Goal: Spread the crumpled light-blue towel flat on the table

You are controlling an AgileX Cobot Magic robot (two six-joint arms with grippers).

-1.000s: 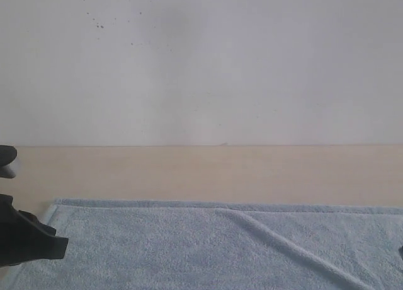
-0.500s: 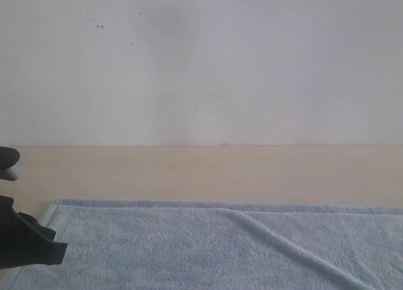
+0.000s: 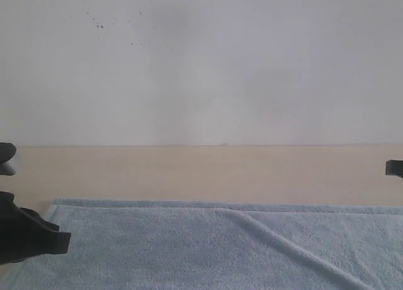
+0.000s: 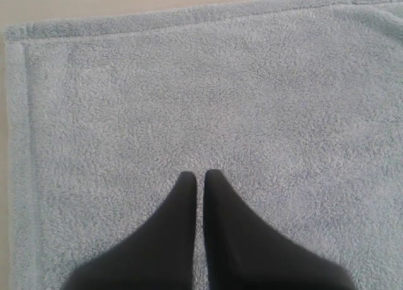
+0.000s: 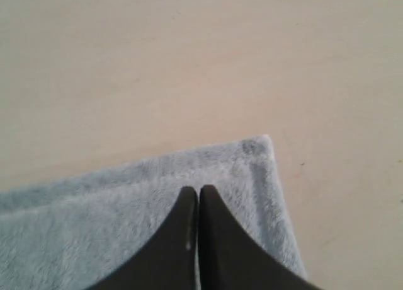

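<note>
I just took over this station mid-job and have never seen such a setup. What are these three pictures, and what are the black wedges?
The robot has two arms. The wide picture, from a camera off the arms, shows a light-blue towel on a beige table. The other two come from a camera on each wrist, looking past that arm's hand; the black wedges are its fingers. The left hand is over the towel near one corner, the right hand over another corner. Both are shut and hold nothing. One diagonal crease crosses the towel.
</note>
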